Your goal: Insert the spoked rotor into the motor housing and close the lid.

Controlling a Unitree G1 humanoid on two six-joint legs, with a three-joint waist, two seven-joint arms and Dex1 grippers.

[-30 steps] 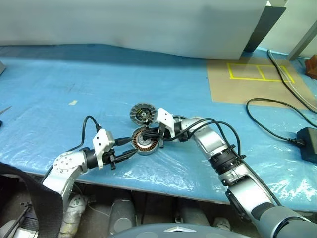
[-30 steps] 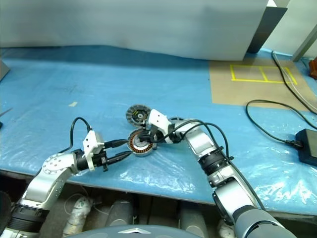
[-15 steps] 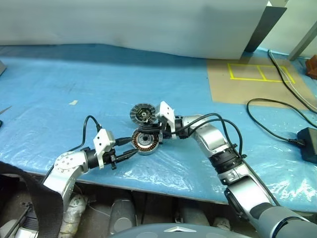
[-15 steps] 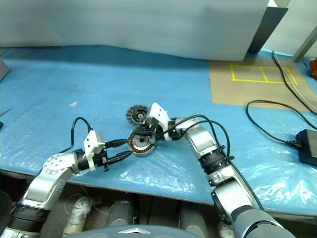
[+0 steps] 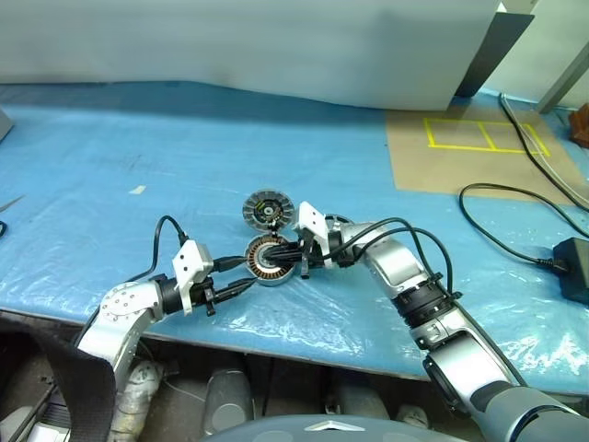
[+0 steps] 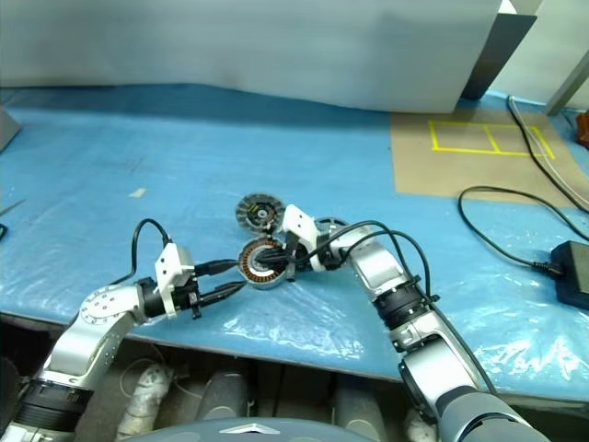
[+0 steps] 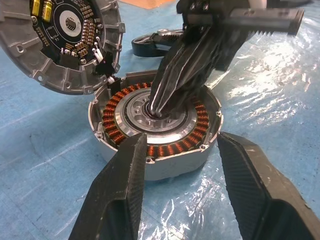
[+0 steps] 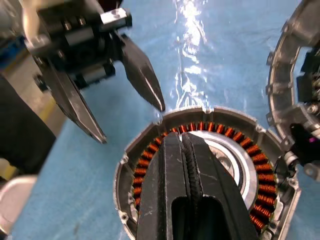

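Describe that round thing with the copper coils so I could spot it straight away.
On the blue sheet over the table, look between the two grippers near the front edge. The motor housing is a squat silver ring packed with copper-brown windings; the grey lid just behind it has none.

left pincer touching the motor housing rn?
Apart. The left wrist view shows the left pincer fingers open in front of the motor housing wall.

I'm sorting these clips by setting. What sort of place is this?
Probably a workshop or lab test bench. A blue plastic sheet covers the table, a motor housing with copper windings lies on it, and there are yellow tape markings and a loose black cable.
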